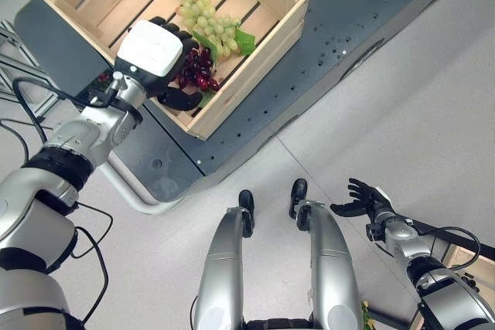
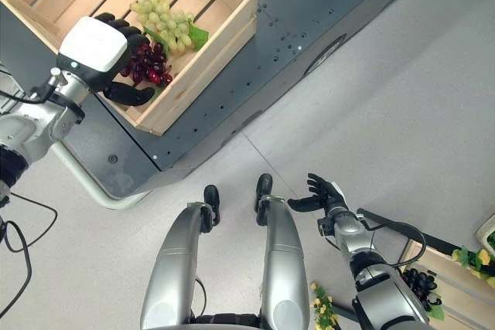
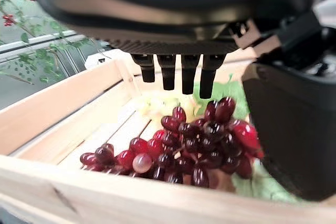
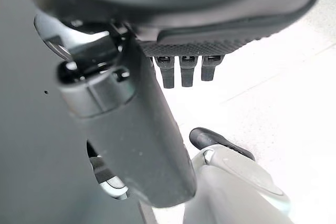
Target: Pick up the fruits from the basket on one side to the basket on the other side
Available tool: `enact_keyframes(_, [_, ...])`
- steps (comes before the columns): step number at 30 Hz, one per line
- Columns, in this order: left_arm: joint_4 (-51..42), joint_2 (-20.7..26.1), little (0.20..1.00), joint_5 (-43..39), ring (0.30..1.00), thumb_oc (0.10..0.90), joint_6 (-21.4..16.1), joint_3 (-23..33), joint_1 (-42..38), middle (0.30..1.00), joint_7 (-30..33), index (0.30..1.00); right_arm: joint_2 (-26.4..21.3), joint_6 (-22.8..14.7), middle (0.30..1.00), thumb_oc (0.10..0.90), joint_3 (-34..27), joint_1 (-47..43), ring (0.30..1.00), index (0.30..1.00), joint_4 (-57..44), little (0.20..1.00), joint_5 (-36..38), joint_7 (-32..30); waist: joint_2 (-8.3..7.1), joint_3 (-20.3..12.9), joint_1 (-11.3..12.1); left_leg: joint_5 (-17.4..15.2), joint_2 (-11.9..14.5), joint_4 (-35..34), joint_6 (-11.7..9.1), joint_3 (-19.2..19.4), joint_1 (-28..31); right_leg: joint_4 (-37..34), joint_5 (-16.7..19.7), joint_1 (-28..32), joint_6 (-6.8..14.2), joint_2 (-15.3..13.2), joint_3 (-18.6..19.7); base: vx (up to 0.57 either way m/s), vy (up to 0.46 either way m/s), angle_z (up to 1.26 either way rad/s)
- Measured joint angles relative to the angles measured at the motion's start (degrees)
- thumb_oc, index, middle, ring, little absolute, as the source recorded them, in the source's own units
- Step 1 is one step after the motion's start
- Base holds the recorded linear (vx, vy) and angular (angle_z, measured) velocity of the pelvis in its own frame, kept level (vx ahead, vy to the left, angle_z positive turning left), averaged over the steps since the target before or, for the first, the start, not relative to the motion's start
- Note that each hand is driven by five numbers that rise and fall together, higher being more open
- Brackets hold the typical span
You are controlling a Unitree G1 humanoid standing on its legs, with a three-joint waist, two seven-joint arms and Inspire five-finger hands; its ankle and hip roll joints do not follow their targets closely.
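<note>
Grapes waiting in the wooden crate [image 1: 255,48] under the left robot hand [image 1: 155,50].
The left robot hand hovers just over the red grape bunch [image 3: 199,148], fingers [image 3: 181,74] straight and released, thumb beside the bunch; to lift well it should come down and curl around the thick middle, not the loose end. A green grape bunch [image 1: 203,15] lies beside, on the slats. The right robot hand [image 2: 321,193] hangs relaxed over the floor, holding nothing. A second crate [image 2: 456,287] with dark grapes shows at the right.
</note>
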Motion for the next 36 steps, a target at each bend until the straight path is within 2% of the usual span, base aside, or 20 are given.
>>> enact_keyframes(2, [-0.42,0.02,0.9,0.02,0.9,0.8,0.89,-1.03,-0.04,0.9,-1.68,0.9,-0.02,0.0,0.9,0.8,0.0,-0.41,0.9,0.9,-0.07,0.9,0.01,0.0,-0.04,0.02,0.11,-0.2,0.1,0.16,-0.22,-0.01,-0.11,0.08,0.01,-0.05,-0.01,0.06,-0.09,0.01,0.041,-0.01])
enact_keyframes(9, [-1.12,0.06,0.9,3.55,0.9,0.8,3.34,-1.51,-2.5,0.9,-1.11,0.9,-0.3,-0.01,0.9,0.8,0.03,-1.21,0.9,0.9,-0.96,0.9,0.04,0.12,-0.61,0.04,0.26,-0.65,0.37,1.25,-0.07,-0.28,-2.32,0.47,0.21,-1.7,-0.22,0.24,-0.41,0.01,0.015,0.0])
enact_keyframes(12, [-0.8,0.01,0.9,5.62,0.9,0.8,4.97,-1.55,-2.97,0.9,-1.09,0.9,-0.29,-0.01,0.9,0.8,0.77,-1.17,0.9,0.9,-1.53,0.9,0.16,0.25,-1.47,0.04,0.08,-1.03,0.83,1.98,-0.09,-0.56,-2.93,0.16,0.29,-1.78,-0.13,0.85,-0.46,0.01,0.003,-0.02])
enact_keyframes(17, [2.38,-0.11,0.9,7.94,0.9,0.8,6.96,-3.27,-5.65,0.9,-1.03,0.9,0.32,-0.09,0.9,0.8,2.21,-1.01,0.9,0.9,-2.65,0.9,1.91,0.18,-4.14,-0.04,-0.15,-1.54,1.67,3.2,-0.21,-0.79,-4.2,-0.2,0.33,-2.49,0.03,1.67,-0.58,0.01,0.004,-0.04])
enact_keyframes(21, [4.44,-0.15,0.9,8.65,0.9,0.8,8.3,-3.46,-7.18,0.9,-1.23,0.9,0.41,-0.08,0.9,0.8,2.23,-0.98,0.9,0.9,-3.46,0.9,1.97,0.13,-4.78,-0.06,-0.68,-1.69,2.03,3.73,-0.13,-1.21,-6.2,-0.96,0.95,-3.71,-0.12,1.91,-1.3,0.0,0.001,-0.01])
enact_keyframes(28, [5.07,-0.62,0.9,8.86,0.9,0.8,7.87,-3.7,-9.98,0.9,-4.14,0.9,0.96,-0.1,0.9,0.8,3.94,-1.77,0.9,0.9,-3.27,0.9,2.3,0.08,-5.06,-0.11,-0.39,-1.76,2.01,3.08,0.04,-1.35,-6.79,-2.57,1.49,-3.74,0.28,2.04,-1.59,0.0,0.004,0.0])
enact_keyframes(36, [5.81,-1.11,0.9,7.63,0.9,0.8,4.79,-3.72,-12.96,0.9,-8.67,0.9,1.03,-0.21,0.9,0.8,4.37,-3.04,0.9,0.9,-3.34,0.9,4.16,0.06,-5.09,-0.13,-0.14,-1.76,2.03,2.91,0.07,-1.71,-7.6,-3.26,1.68,-3.94,0.49,2.02,-2.11,-0.02,0.0,0.03])
